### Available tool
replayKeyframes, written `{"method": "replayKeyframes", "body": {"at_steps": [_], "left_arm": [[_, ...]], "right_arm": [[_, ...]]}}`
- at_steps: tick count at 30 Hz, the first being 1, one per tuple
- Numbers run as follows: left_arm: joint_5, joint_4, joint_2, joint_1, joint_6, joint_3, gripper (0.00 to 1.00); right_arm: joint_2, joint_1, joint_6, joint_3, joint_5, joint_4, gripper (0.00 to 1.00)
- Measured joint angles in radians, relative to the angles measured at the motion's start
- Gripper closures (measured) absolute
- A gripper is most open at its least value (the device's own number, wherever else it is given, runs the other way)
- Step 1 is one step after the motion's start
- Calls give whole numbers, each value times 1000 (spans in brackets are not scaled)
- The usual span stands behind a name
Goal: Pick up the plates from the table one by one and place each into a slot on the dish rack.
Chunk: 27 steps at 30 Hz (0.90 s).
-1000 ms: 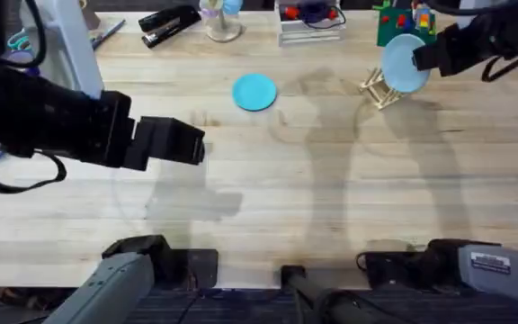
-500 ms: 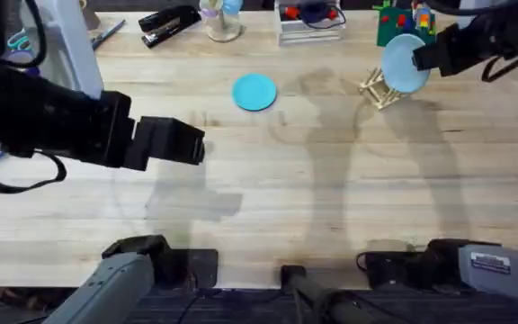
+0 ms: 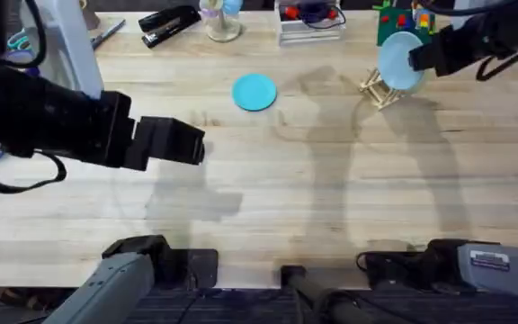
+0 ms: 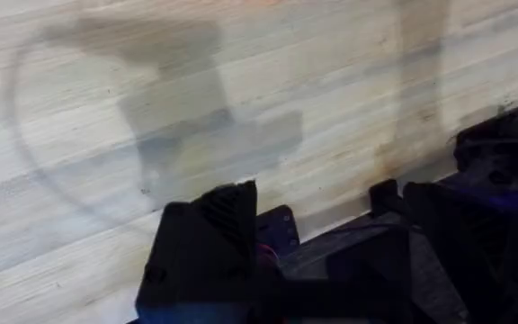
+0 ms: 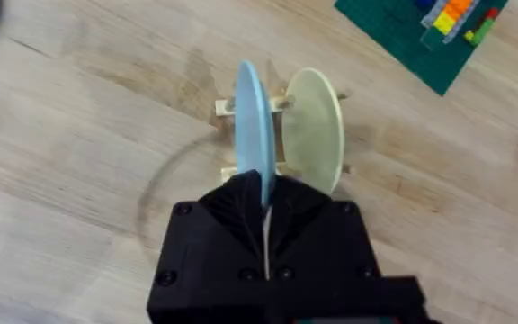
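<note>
My right gripper [image 5: 263, 209] pinched the pale blue plate [image 5: 251, 117] by its rim, upright over the dish rack [image 5: 281, 135] beside the cream plate [image 5: 314, 129]; it looked light, stiff and slippery.

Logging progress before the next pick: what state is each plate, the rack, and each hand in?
Pale blue plate: on edge, gripped by the right hand, at a rack slot.
Teal plate: flat on the table.
Cream plate: upright in the dish rack.
Left hand: holds nothing, above bare table.
</note>
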Motion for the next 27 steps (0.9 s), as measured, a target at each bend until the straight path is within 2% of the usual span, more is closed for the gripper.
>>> {"method": "replayKeyframes", "body": {"at_steps": [9, 27], "left_arm": [[0, 0, 0, 0, 0, 0, 8], [0, 0, 0, 0, 0, 0, 8]], "right_arm": [[51, 0, 0, 0, -4, -18, 973], [53, 0, 0, 0, -4, -18, 973]]}}
